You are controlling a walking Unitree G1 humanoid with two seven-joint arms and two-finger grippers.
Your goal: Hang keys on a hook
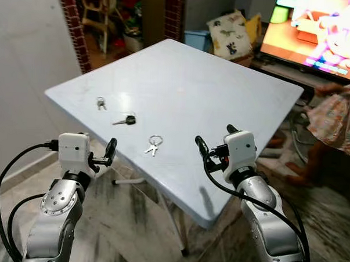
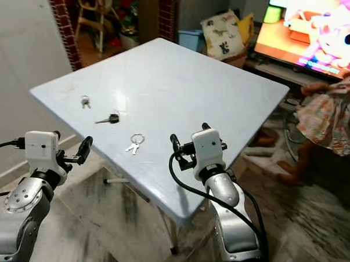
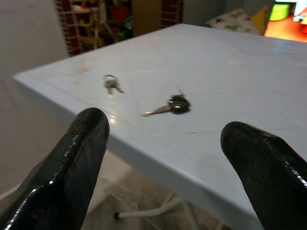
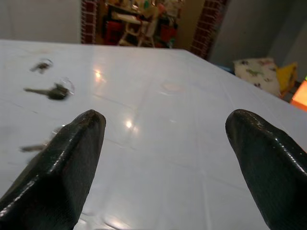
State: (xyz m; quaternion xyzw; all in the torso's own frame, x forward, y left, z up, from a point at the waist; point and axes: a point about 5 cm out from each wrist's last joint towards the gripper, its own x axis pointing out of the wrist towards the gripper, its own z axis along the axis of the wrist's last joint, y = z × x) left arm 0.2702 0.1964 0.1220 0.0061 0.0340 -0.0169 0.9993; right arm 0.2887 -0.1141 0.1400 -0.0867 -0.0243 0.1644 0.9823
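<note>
Three lots of keys lie near the front left corner of a white table [image 1: 223,92]. There is a small silver bunch [image 1: 100,103], a black-headed key [image 1: 125,121], and silver keys on a ring [image 1: 154,144] nearest the edge. My left gripper [image 1: 106,153] is open, just off the table's front left edge, below the black-headed key [image 3: 170,105]. My right gripper [image 1: 215,138] is open too, high over the front edge to the right of the ringed keys. Both hold nothing.
A person in a patterned dress [image 1: 338,115] stands past the table's right corner, by a lit television [image 1: 319,33]. Behind the table are a blue bin [image 1: 196,38], a printed cushion [image 1: 230,32] and a high chair [image 1: 99,11]. A pale wall [image 1: 21,54] runs along the left.
</note>
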